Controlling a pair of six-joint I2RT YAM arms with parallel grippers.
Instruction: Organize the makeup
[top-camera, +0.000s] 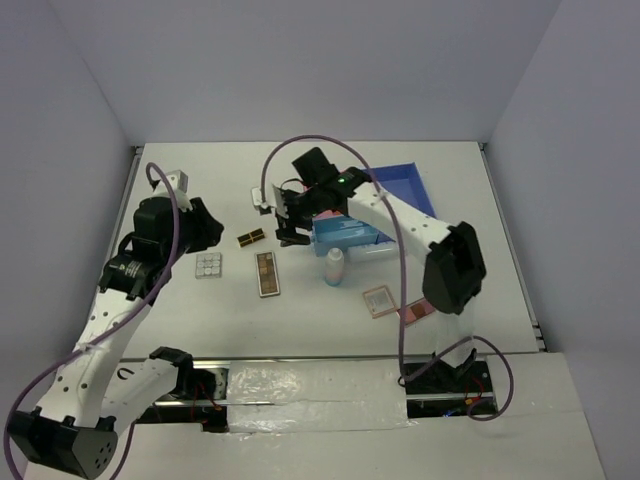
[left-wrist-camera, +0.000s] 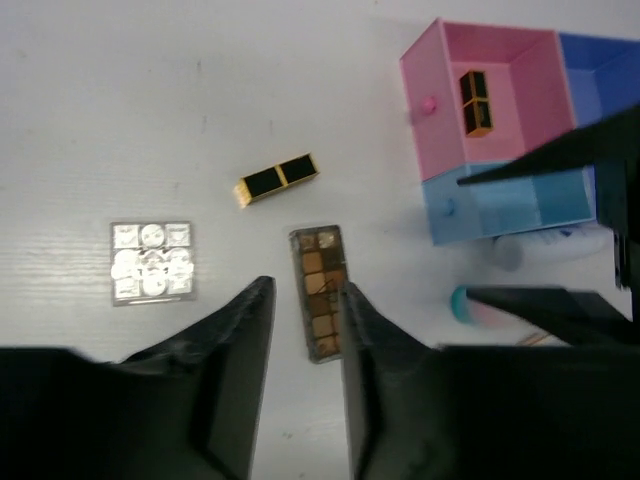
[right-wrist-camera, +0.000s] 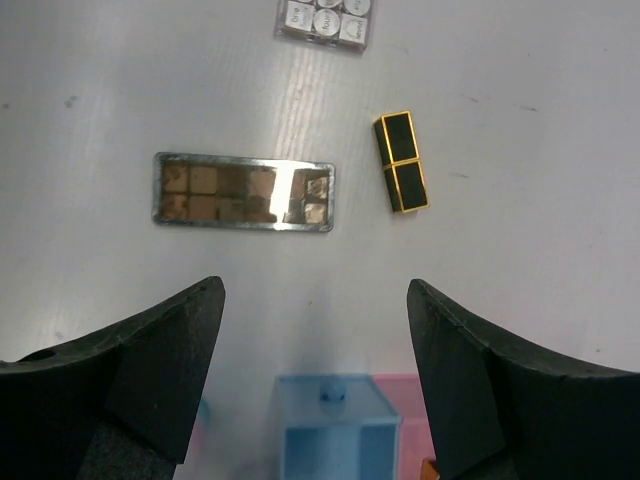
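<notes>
My right gripper (top-camera: 291, 228) is open and empty, hovering just left of the pink-and-blue tray (top-camera: 345, 233), beside a blue drawer (right-wrist-camera: 335, 430). My left gripper (top-camera: 205, 226) is open and empty, high above the table. A black-gold piece (top-camera: 251, 237) lies between the grippers; it also shows in both wrist views (left-wrist-camera: 277, 179) (right-wrist-camera: 401, 162). Another black-gold piece (left-wrist-camera: 475, 102) sits in the tray's pink compartment. The long brown palette (top-camera: 268, 273) (left-wrist-camera: 320, 290) (right-wrist-camera: 243, 192) and the white grid palette (top-camera: 209, 266) (left-wrist-camera: 152, 262) lie on the table. A whitish bottle (top-camera: 336, 266) stands by the tray.
Two square compacts (top-camera: 379, 300) (top-camera: 415, 313) lie near the right arm's base. The tray's blue section (top-camera: 400, 188) extends to the back right. White walls enclose the table on three sides.
</notes>
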